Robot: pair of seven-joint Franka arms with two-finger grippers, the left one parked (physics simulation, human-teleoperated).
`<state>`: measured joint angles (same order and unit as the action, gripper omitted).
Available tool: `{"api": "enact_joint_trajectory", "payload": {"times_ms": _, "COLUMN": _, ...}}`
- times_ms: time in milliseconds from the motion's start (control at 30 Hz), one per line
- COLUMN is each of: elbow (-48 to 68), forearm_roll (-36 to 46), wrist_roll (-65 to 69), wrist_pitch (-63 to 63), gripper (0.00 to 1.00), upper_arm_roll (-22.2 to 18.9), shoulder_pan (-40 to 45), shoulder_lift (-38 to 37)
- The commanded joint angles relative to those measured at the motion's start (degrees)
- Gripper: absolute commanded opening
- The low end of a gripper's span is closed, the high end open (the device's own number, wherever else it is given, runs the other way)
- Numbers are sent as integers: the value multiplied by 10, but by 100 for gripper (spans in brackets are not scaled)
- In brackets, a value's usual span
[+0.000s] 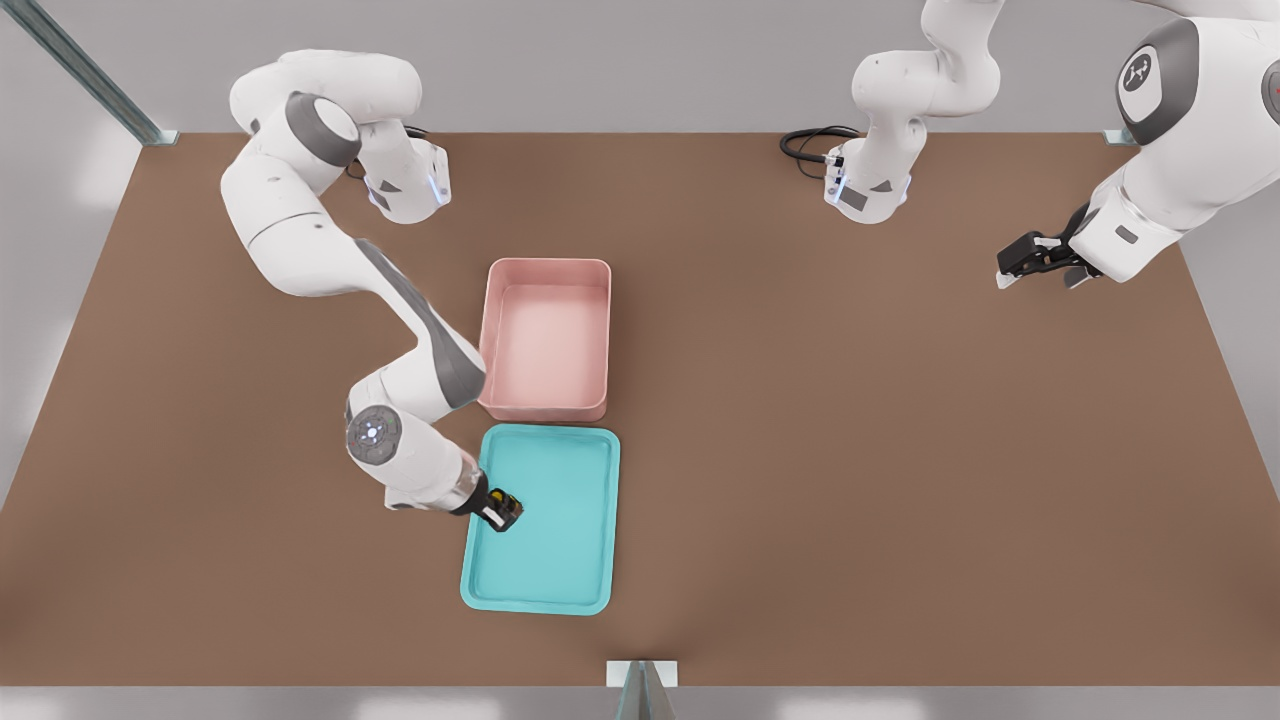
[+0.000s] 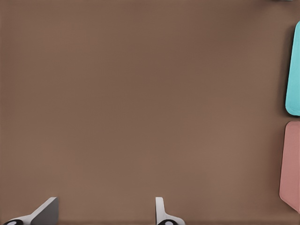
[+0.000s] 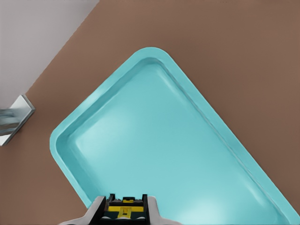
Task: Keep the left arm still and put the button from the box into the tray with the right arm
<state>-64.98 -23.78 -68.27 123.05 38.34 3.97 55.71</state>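
Observation:
The right arm's gripper (image 1: 503, 511) hangs over the teal tray (image 1: 590, 560), near the tray's edge on the front view's left. It is shut on the button (image 1: 507, 504), a yellow cap on a black base. In the right wrist view the button (image 3: 123, 211) sits between the white fingertips (image 3: 97, 210), above the tray (image 3: 154, 140). The pink box (image 1: 545, 400) stands just behind the tray, and nothing shows inside it. The left wrist view shows only an edge of the tray (image 2: 294, 70) and an edge of the box (image 2: 291, 164).
The brown table (image 1: 850, 450) spreads wide to the front view's right of both containers. A metal bracket (image 1: 640, 680) sits at the near table edge, and the same bracket (image 3: 11, 119) shows in the right wrist view. The right arm's elbow (image 1: 440, 350) overhangs the box's rim.

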Motion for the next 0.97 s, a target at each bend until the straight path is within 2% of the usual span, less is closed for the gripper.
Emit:
{"api": "enact_joint_trajectory", "payload": {"times_ms": 0, "elbow": 20, "forearm_roll": -70, "wrist_roll": 256, "wrist_pitch": -13, "gripper": 28, "upper_arm_roll": -10, "shoulder_pan": -12, "shoulder_lift": 28}}
{"api": "enact_joint_trajectory", "payload": {"times_ms": 67, "elbow": 19, "forearm_roll": -70, "wrist_roll": 254, "wrist_pitch": -13, "gripper": 29, "upper_arm_roll": -11, "shoulder_pan": -27, "shoulder_lift": 33}}
{"api": "enact_joint_trajectory", "payload": {"times_ms": 100, "elbow": 19, "forearm_roll": -70, "wrist_roll": 253, "wrist_pitch": -12, "gripper": 43, "upper_arm_roll": -11, "shoulder_pan": -27, "shoulder_lift": 33}}
{"api": "enact_joint_trajectory", "payload": {"times_ms": 133, "elbow": 18, "forearm_roll": -70, "wrist_roll": 249, "wrist_pitch": -12, "gripper": 100, "upper_arm_roll": -11, "shoulder_pan": -27, "shoulder_lift": 33}}
{"api": "enact_joint_trajectory", "payload": {"times_ms": 267, "elbow": 18, "forearm_roll": -70, "wrist_roll": 248, "wrist_pitch": -14, "gripper": 100, "upper_arm_roll": -4, "shoulder_pan": -27, "shoulder_lift": 29}}
{"api": "enact_joint_trajectory", "payload": {"times_ms": 333, "elbow": 18, "forearm_roll": -67, "wrist_roll": 243, "wrist_pitch": -53, "gripper": 100, "upper_arm_roll": 26, "shoulder_pan": -27, "shoulder_lift": 0}}
{"api": "enact_joint_trajectory", "payload": {"times_ms": 367, "elbow": 18, "forearm_roll": -70, "wrist_roll": 301, "wrist_pitch": -166, "gripper": 100, "upper_arm_roll": 56, "shoulder_pan": -1, "shoulder_lift": -52}}
{"api": "enact_joint_trajectory", "payload": {"times_ms": 400, "elbow": 19, "forearm_roll": -72, "wrist_roll": 450, "wrist_pitch": -314, "gripper": 100, "upper_arm_roll": 53, "shoulder_pan": 46, "shoulder_lift": -68}}
{"api": "enact_joint_trajectory", "payload": {"times_ms": 433, "elbow": 20, "forearm_roll": -72, "wrist_roll": 539, "wrist_pitch": -416, "gripper": 100, "upper_arm_roll": 54, "shoulder_pan": 81, "shoulder_lift": -75}}
{"api": "enact_joint_trajectory", "payload": {"times_ms": 467, "elbow": 20, "forearm_roll": -91, "wrist_roll": 636, "wrist_pitch": -502, "gripper": 100, "upper_arm_roll": 52, "shoulder_pan": 95, "shoulder_lift": -115}}
{"api": "enact_joint_trajectory", "payload": {"times_ms": 500, "elbow": 43, "forearm_roll": -109, "wrist_roll": 690, "wrist_pitch": -529, "gripper": 100, "upper_arm_roll": 23, "shoulder_pan": 94, "shoulder_lift": -187}}
{"api": "enact_joint_trajectory", "payload": {"times_ms": 533, "elbow": 25, "forearm_roll": 104, "wrist_roll": 685, "wrist_pitch": -525, "gripper": 100, "upper_arm_roll": -188, "shoulder_pan": 16, "shoulder_lift": -297}}
{"api": "enact_joint_trajectory", "payload": {"times_ms": 567, "elbow": -41, "forearm_roll": 162, "wrist_roll": 647, "wrist_pitch": -505, "gripper": 100, "upper_arm_roll": -280, "shoulder_pan": -59, "shoulder_lift": -374}}
{"api": "enact_joint_trajectory", "payload": {"times_ms": 600, "elbow": -132, "forearm_roll": 188, "wrist_roll": 648, "wrist_pitch": -464, "gripper": 100, "upper_arm_roll": -312, "shoulder_pan": -77, "shoulder_lift": -430}}
{"api": "enact_joint_trajectory", "payload": {"times_ms": 633, "elbow": -191, "forearm_roll": 201, "wrist_roll": 650, "wrist_pitch": -420, "gripper": 100, "upper_arm_roll": -322, "shoulder_pan": -79, "shoulder_lift": -460}}
{"api": "enact_joint_trajectory", "payload": {"times_ms": 933, "elbow": -196, "forearm_roll": 199, "wrist_roll": 657, "wrist_pitch": -424, "gripper": 100, "upper_arm_roll": -322, "shoulder_pan": -70, "shoulder_lift": -472}}
